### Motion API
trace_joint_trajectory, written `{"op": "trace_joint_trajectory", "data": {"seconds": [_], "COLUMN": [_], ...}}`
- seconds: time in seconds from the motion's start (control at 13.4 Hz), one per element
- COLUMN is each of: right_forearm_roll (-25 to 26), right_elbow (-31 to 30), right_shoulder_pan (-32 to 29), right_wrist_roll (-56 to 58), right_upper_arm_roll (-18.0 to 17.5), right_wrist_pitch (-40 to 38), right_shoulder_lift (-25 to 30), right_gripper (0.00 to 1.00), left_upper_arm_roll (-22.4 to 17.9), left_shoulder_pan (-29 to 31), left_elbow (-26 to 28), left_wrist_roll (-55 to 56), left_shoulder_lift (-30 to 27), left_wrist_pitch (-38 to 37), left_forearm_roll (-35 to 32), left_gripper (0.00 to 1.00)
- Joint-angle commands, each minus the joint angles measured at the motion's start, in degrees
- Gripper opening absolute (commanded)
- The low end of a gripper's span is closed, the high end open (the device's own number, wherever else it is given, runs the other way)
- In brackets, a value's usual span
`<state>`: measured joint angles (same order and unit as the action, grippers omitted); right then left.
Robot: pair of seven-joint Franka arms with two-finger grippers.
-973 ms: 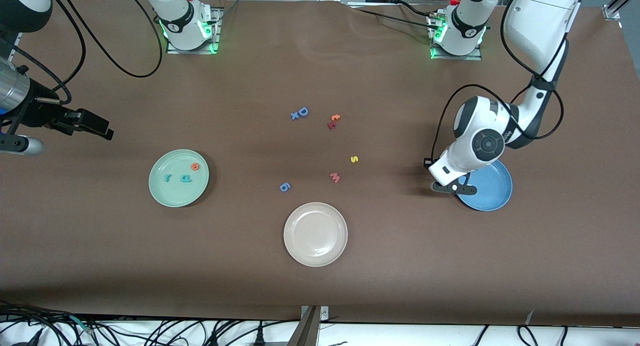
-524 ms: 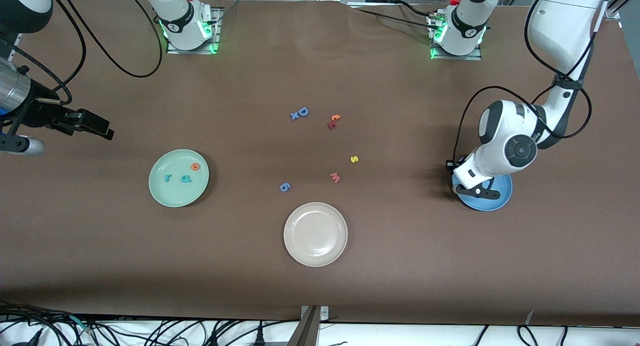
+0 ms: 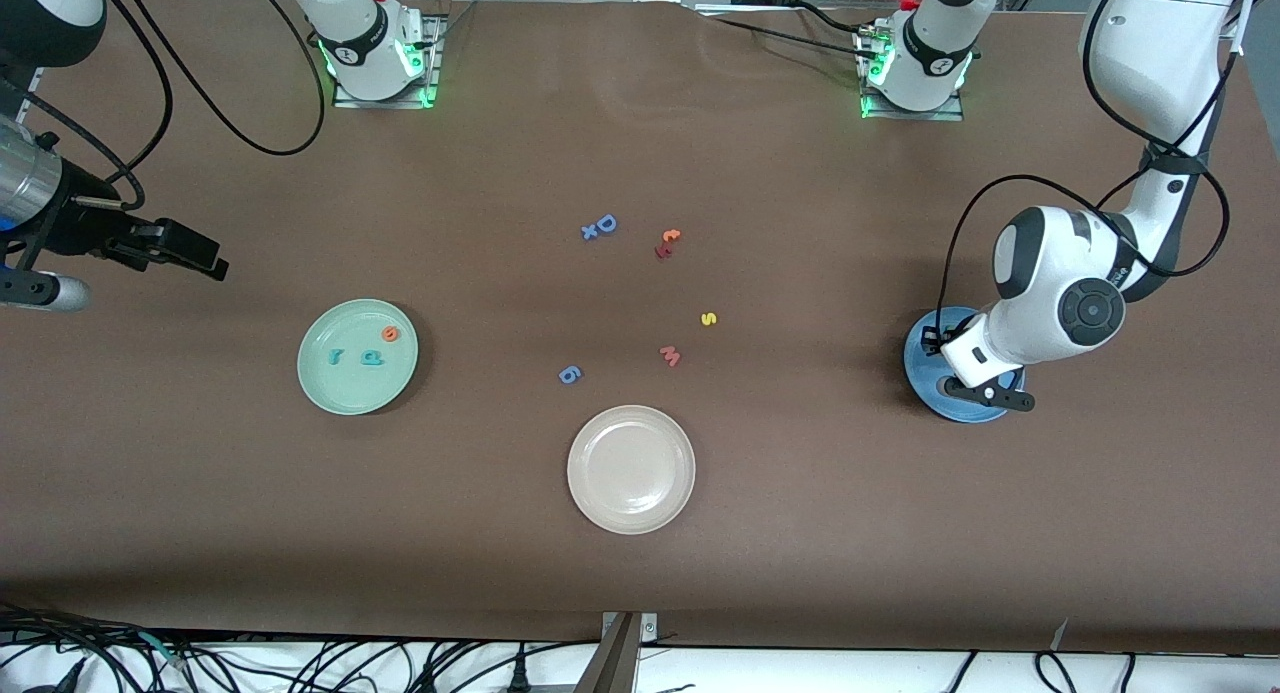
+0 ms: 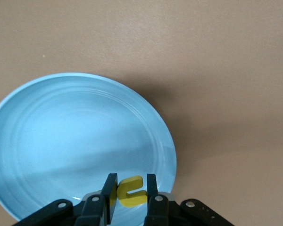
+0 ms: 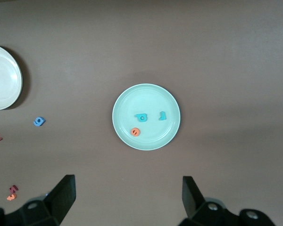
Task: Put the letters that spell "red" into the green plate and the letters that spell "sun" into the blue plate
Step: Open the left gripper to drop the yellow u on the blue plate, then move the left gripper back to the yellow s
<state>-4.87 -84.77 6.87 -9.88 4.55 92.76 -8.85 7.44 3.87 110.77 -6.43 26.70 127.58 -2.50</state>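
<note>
**Plates**
- Green plate (image 3: 357, 357): toward the right arm's end of the table. Holds teal "r" (image 3: 336, 354), teal "d" (image 3: 371, 356) and orange "e" (image 3: 390, 334), all lying apart.
- Blue plate (image 3: 925, 345): toward the left arm's end. Largely covered by the left arm in the front view; the left wrist view shows most of its floor bare, with the edge nearest the gripper cut off.
- White plate (image 3: 631, 469): nearest the front camera, mid-table.

**Loose letters, mid-table**
- Yellow "s" (image 3: 708, 319): on the table, in no plate.
- Pink "m" (image 3: 670, 355): just nearer the camera than the "s".
- Blue "6" (image 3: 569, 375): between the "m" and the green plate.
- Blue "D" (image 3: 605, 223): touching a small blue piece too small to read.
- Orange and dark-red pair (image 3: 667, 243): touching; shapes hard to make out.
- Green "u": not found in any view.

**Grippers**
- Left gripper (image 4: 131, 193): over the blue plate, its fingers clamped on a yellow letter (image 4: 130, 190). The letter is part hidden between them; it looks like the "n". In the front view the wrist hides the letter.
- Right gripper (image 5: 127, 197): waits, raised above the table at the right arm's end; fingers spread wide, holding nothing. Finger bases cut off in its wrist view.
</note>
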Motion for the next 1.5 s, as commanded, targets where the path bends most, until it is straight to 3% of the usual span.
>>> {"op": "trace_joint_trajectory", "data": {"seconds": [0.0, 0.07, 0.52, 1.12, 1.42], "right_forearm_roll": [0.7, 0.7, 0.7, 0.7, 0.7], "right_elbow": [0.0, -0.2, -0.2, -0.2, -0.3], "right_shoulder_pan": [-0.1, -0.1, -0.1, -0.1, -0.1], "right_wrist_roll": [0.0, 0.0, 0.0, 0.0, 0.0], "right_upper_arm_roll": [-0.2, -0.2, -0.2, -0.2, -0.2], "right_wrist_pitch": [-0.6, -0.6, -0.6, -0.6, -0.6], "right_shoulder_lift": [0.1, 0.2, 0.1, 0.1, 0.1], "right_gripper": [1.00, 1.00, 1.00, 1.00, 1.00], "left_upper_arm_roll": [0.5, 0.5, 1.2, 10.0, 11.4], "left_shoulder_pan": [1.2, 1.7, 1.1, 0.7, -6.1], "left_elbow": [-0.9, -1.1, -1.1, -0.8, -1.3], "left_wrist_roll": [-1.9, -2.1, 2.5, 19.2, 30.9], "left_shoulder_lift": [-0.2, -0.2, -0.2, -0.1, 0.0], "left_wrist_pitch": [-1.3, -1.3, -1.3, -1.3, -0.5], "left_forearm_roll": [-2.2, -2.1, -1.3, 1.6, 1.0], "left_gripper": [0.81, 1.00, 1.00, 1.00, 1.00]}}
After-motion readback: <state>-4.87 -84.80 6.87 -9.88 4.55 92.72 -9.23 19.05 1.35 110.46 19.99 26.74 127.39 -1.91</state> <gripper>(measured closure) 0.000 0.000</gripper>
